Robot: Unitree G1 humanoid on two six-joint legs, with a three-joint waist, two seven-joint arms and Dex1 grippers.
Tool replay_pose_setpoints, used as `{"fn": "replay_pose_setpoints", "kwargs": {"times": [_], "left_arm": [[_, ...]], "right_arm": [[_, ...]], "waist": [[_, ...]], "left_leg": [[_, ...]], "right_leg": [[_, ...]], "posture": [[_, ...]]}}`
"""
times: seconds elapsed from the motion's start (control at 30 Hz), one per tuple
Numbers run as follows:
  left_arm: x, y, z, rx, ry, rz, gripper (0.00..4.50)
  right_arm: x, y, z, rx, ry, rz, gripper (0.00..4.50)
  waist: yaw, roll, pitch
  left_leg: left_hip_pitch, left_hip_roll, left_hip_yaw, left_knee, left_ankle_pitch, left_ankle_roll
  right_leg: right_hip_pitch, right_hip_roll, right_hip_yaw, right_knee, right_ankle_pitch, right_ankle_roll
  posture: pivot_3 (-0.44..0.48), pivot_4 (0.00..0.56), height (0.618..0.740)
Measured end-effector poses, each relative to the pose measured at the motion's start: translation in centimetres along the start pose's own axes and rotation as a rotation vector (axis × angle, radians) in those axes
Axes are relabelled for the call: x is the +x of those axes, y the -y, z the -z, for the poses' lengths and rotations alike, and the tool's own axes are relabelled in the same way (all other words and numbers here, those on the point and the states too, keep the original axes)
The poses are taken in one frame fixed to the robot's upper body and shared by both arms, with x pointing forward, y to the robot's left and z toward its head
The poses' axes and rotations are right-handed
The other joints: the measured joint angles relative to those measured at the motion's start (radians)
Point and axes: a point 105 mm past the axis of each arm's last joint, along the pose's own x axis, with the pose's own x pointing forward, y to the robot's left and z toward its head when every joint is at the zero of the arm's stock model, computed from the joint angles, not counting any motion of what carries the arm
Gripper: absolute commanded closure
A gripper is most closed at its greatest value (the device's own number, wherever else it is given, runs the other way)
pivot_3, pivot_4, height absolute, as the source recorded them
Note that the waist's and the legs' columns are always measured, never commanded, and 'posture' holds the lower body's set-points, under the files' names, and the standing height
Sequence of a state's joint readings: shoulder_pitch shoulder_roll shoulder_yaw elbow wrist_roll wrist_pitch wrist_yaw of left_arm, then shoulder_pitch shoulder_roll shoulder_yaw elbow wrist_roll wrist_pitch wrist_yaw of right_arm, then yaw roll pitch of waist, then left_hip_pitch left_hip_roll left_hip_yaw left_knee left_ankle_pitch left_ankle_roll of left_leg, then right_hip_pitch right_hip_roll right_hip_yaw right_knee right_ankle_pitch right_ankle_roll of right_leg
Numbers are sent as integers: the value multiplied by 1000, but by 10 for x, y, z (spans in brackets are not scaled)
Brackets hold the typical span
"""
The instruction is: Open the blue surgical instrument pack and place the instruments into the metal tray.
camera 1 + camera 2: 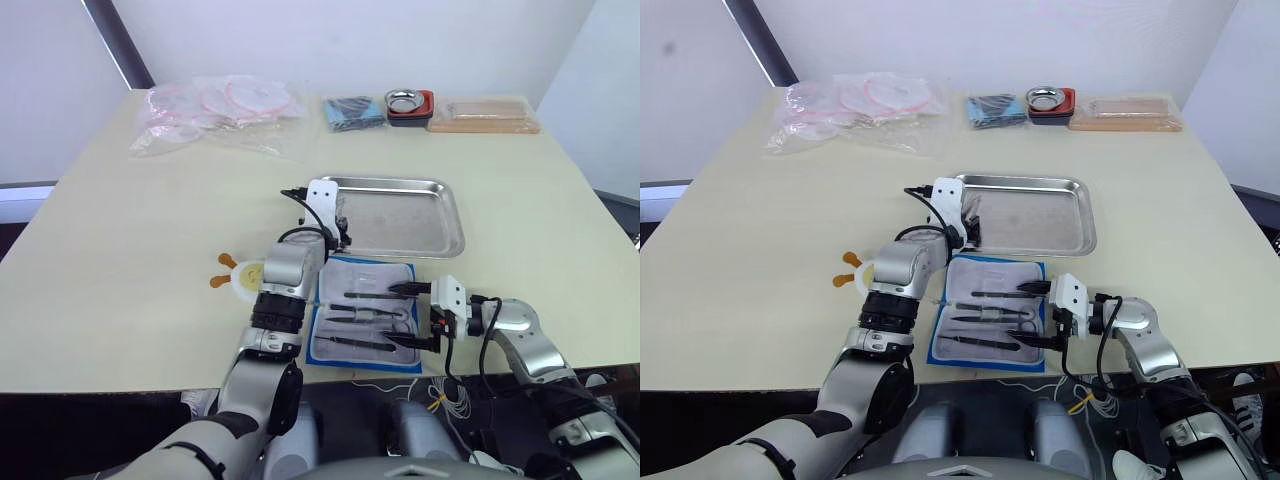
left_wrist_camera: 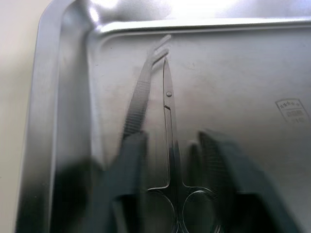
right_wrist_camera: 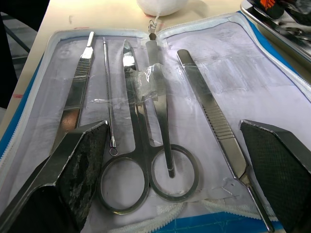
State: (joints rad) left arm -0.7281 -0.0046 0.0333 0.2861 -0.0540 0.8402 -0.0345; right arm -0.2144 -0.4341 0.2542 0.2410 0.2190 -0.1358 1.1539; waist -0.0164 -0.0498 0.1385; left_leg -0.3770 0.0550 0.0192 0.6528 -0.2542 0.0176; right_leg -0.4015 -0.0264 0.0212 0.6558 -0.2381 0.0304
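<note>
Transferring instruments from opened pack to tray

The metal tray (image 1: 440,215) is receiving scissors (image 2: 170,141) under the left gripper (image 2: 187,160), fingers parted; the blue surgical instrument pack (image 1: 325,325) is lying open nearby, the right gripper (image 3: 172,160) spreading wide over remaining instruments (image 3: 141,145), probably needing to close next.

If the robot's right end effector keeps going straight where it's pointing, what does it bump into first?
Probably the ring-handled scissors, lying between its open fingers on the pale lining of the open blue surgical instrument pack. The right end effector points across the pack, so the scissors' rings look nearest, though depth is hard to judge.
</note>
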Motion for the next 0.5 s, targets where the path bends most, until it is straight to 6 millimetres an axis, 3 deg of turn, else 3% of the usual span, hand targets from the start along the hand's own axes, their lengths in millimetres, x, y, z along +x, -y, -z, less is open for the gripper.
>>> {"fn": "replay_pose_setpoints", "kwargs": {"times": [0.3, 0.5], "left_arm": [[0, 1, -1, 2, 2, 19, 2351], [-7, 15, -22, 108, 120, 164, 2351]], "right_arm": [[0, 1, 0, 0, 0, 0, 0], [0, 1, 0, -2, -1, -6, 0]], "waist": [[0, 0, 0], [-1, 0, 0]], "left_leg": [[0, 0, 0, 0, 0, 0], [0, 0, 0, 0, 0, 0]], "right_leg": [[0, 0, 0, 0, 0, 0], [0, 0, 0, 0, -1, -1]], "posture": [[0, 150, 740], [0, 150, 740]]}}
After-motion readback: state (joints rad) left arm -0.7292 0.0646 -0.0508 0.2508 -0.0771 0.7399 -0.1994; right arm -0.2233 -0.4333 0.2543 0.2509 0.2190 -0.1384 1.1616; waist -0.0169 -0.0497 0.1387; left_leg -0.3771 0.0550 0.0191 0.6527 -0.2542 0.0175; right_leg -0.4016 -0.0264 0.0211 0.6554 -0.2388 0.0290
